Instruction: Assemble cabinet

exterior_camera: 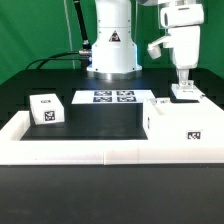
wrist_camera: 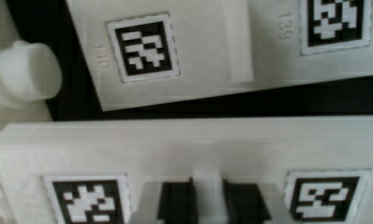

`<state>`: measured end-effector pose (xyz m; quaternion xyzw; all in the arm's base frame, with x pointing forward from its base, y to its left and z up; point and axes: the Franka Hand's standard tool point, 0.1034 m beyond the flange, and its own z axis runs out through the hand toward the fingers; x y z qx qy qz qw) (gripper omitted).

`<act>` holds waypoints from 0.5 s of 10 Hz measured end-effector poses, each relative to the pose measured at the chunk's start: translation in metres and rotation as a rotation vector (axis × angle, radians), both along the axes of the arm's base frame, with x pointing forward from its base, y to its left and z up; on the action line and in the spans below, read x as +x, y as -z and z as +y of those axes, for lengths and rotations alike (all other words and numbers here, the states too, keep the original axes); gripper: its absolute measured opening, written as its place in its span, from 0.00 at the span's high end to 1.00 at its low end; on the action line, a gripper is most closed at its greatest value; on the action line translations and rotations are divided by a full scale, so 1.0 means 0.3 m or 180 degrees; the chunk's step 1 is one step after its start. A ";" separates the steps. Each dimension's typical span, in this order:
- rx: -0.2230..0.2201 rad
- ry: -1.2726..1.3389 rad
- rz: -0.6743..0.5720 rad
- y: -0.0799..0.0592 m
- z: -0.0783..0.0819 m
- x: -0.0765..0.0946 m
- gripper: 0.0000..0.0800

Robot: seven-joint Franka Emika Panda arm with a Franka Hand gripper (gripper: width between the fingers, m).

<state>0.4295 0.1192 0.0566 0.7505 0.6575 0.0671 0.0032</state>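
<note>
Fingers (wrist_camera: pixel 172 202): slightly apart, with a white strip between them; most likely clamped on it.
Panel (wrist_camera: pixel 94 150): directly under the fingers; likely light, stiff, slippery plastic; take by its thin edges.
Second panel (wrist_camera: pixel 201 85): just beyond.
Small block (exterior_camera: pixel 45 108): well apart.

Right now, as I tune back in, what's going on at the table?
The arm's end effector is down on the white parts at the exterior view's right. Its fingers straddle a tagged cabinet part and have most likely clamped it. A second tagged panel lies just beyond. The hollow body stands in front of them, the small block sits alone at the exterior view's left, and the marker board lies between.
</note>
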 end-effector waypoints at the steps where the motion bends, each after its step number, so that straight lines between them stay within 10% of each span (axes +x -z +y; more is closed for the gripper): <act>1: -0.0002 -0.0002 -0.0001 0.000 -0.003 0.004 0.91; 5: 0.0001 0.0028 -0.0027 -0.007 -0.015 0.030 0.91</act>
